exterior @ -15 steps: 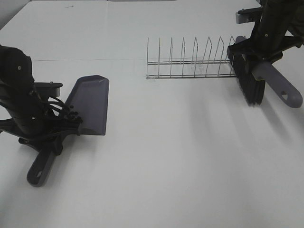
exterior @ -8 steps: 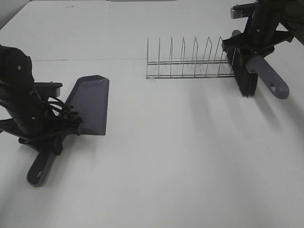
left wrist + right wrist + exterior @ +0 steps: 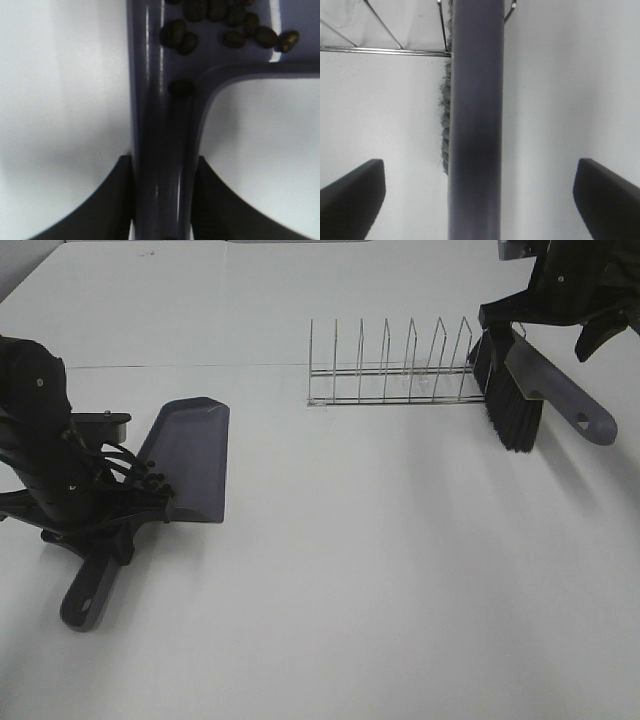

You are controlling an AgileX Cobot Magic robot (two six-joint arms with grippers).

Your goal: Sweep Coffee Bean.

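Several coffee beans [image 3: 225,25] lie in the back of the purple-grey dustpan [image 3: 190,460], near its handle [image 3: 162,150]. My left gripper [image 3: 95,530] is shut on that handle, with fingers [image 3: 117,200] pressed on both sides of it. The dustpan rests flat on the table. The brush [image 3: 512,405], with black bristles and a grey handle [image 3: 475,125], stands against the right end of the wire rack [image 3: 395,370]. My right gripper [image 3: 548,315] is above it, open. Its fingers [image 3: 350,197] stand far apart and clear of the handle.
The white table [image 3: 380,580] carries the wire rack at the back, right of middle. The left arm's black body [image 3: 45,450] stands at the left edge beside the dustpan.
The right arm carried the brush back toward the rack's right end, then opened and lifted off the handle. The left arm and dustpan have not moved.
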